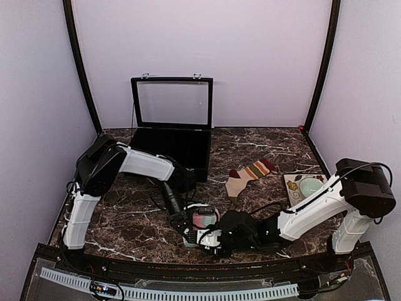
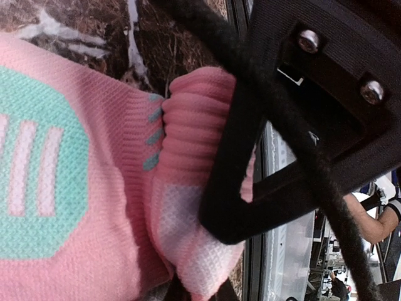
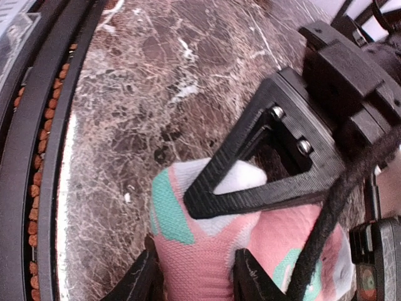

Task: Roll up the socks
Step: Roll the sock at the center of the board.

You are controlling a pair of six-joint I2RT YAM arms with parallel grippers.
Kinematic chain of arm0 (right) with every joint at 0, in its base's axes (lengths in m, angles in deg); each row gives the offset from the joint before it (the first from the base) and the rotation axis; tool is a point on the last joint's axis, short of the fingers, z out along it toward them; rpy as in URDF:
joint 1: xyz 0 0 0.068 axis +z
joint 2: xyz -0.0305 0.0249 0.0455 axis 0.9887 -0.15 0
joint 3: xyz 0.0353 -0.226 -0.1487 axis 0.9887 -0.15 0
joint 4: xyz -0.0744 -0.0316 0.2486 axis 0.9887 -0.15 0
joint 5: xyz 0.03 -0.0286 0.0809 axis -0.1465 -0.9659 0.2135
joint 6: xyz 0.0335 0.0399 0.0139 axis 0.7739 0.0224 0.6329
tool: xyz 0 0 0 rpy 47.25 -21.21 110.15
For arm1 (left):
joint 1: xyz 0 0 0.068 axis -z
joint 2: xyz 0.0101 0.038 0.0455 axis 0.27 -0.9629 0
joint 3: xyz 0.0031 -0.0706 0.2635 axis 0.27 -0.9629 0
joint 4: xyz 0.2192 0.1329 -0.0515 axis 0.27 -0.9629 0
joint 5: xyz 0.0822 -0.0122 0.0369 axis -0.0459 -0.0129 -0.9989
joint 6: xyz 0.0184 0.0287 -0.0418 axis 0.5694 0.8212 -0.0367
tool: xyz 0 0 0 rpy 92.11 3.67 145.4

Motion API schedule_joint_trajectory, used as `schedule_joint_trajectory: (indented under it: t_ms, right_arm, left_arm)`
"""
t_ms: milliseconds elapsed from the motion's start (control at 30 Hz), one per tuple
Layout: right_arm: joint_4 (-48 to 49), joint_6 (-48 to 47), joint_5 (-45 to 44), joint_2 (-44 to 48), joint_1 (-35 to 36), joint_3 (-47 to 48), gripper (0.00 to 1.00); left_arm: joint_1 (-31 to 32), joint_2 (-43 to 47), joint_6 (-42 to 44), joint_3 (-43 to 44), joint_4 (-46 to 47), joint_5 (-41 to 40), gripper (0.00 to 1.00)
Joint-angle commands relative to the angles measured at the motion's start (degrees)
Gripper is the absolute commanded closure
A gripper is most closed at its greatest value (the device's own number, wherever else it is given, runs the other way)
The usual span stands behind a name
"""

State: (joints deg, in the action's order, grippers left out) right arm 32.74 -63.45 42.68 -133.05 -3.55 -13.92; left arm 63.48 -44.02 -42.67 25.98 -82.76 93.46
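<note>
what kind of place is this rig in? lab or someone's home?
Most likely a lab test booth, not a home: plain lilac panel walls on black corner poles, a dark marble-patterned tabletop, and staged props, a pink-and-mint fabric sock and an open black case.

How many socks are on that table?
2 visible: the pink sock near the front edge, and the tan striped sock lying mid-table, right of the black case. Each may hide a partner underneath.
</note>
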Motion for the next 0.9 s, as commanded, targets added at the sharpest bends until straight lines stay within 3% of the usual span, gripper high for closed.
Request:
schedule_joint_trajectory:
  t_ms: [0,133,267,667,767,867]
  right_arm:
    - [-1.09,-0.06,0.82,-1.74,-1.30,0.71,0.64]
    - [-1.65,3.97,4.09,-3.51,-2.82,0.86,0.85]
    - [-1.42,7.53,6.76,-3.98,-3.21,-0.38,1.00]
    - [1.55,21.09,16.90,-4.17,-8.55,-6.40,1.00]
    - [1.65,23.56,19.42,-6.02,-10.04,-6.51,1.00]
    - [1.24,25.49,21.69,-7.84,-11.94,-5.97,1.00]
  left_arm:
    - [-0.26,-3.88,-1.32,-1.06,0.61,-11.00,0.96]
    - [-1.36,-1.14,-2.62,-1.03,1.80,-12.83,0.72]
    - [-3.18,5.65,-4.73,-4.65,6.04,-13.86,0.60]
    - [-4.39,39.40,-8.74,-25.41,28.83,-25.11,0.51]
    - [-4.19,45.36,-4.45,-29.09,31.25,-21.01,0.42]
    - [-0.04,45.51,4.58,-29.36,25.65,-16.76,0.47]
